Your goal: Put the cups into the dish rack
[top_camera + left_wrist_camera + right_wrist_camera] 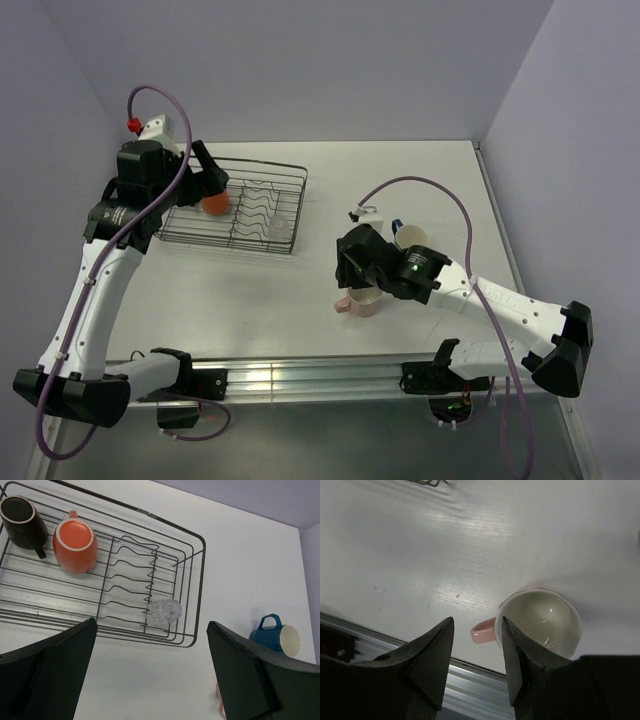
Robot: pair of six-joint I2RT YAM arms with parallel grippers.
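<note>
Right jaws: partly open, holding nothing. The two dark fingers (pixel 430 665) hang over the pink cup (pixel 540 617), which stands upright on the counter (pixel 420 555) near its front edge. The cup's handle shows in the gap between the fingers. The finger on the cup's side overlaps the rim in view; whether it is touching cannot be told.

Left jaws: fully spread and empty. The fingers (pixel 55 670) are held above the near long side of the dish rack (pixel 200 580); the overhead view puts them over its left end.

Rack contents, three items:
- the dark brown cup (pixel 20 517) at the far left, apparently mouth-down;
- the orange cup (pixel 75 542) just beside it, base uppermost;
- the clear glass tumbler (pixel 166 612) at the right end, against the last of the upright dividers (pixel 132 580).

Outside the rack: the blue cup (pixel 272 637) stands upright on the counter, well to the right of the rack, pale mouth turned up. In the overhead view it is partly hidden behind the right arm (pixel 480 295), just beyond the pink cup.
</note>
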